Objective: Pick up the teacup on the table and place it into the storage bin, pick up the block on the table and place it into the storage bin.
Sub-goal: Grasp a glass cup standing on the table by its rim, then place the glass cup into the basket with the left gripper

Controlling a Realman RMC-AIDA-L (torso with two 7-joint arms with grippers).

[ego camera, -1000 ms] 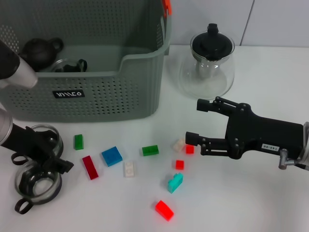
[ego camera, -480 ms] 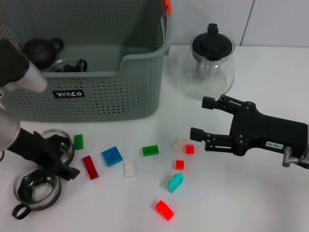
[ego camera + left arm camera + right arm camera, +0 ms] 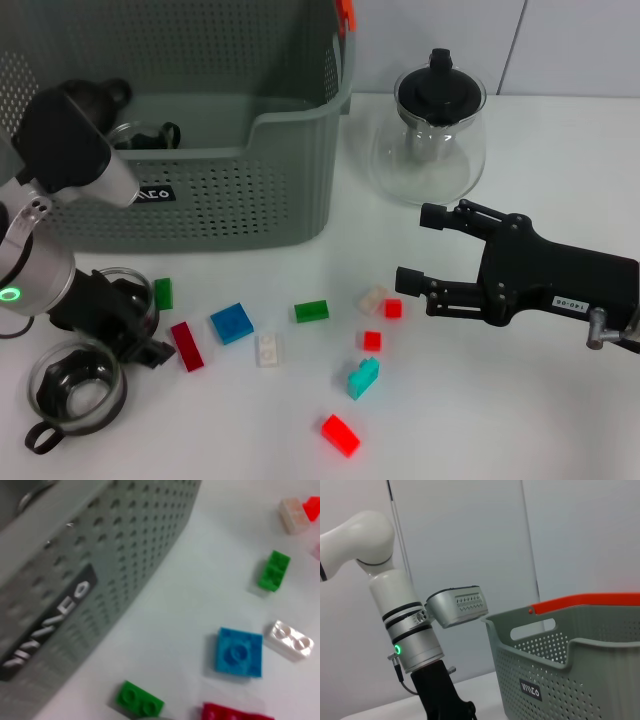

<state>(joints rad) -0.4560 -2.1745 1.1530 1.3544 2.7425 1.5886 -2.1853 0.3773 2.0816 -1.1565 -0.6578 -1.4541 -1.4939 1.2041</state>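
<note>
At table rear left: storage bin (image 3: 200, 190) holding a dark teapot (image 3: 85, 100). Right gripper (image 3: 418, 250) hovering mid-table, jaws spread wide, gripping nothing, small red block (image 3: 393, 308) lying just below lower finger. Left gripper (image 3: 135, 325) reaching down at glass teacup (image 3: 125, 285) in front of bin; jaw state unreadable. Second teacup (image 3: 75, 392) resting nearby.

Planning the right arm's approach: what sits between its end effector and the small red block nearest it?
Nothing visible. The right end effector hangs open just right of the small red block, with only bare table between; a whitish block touches its far side.
</note>
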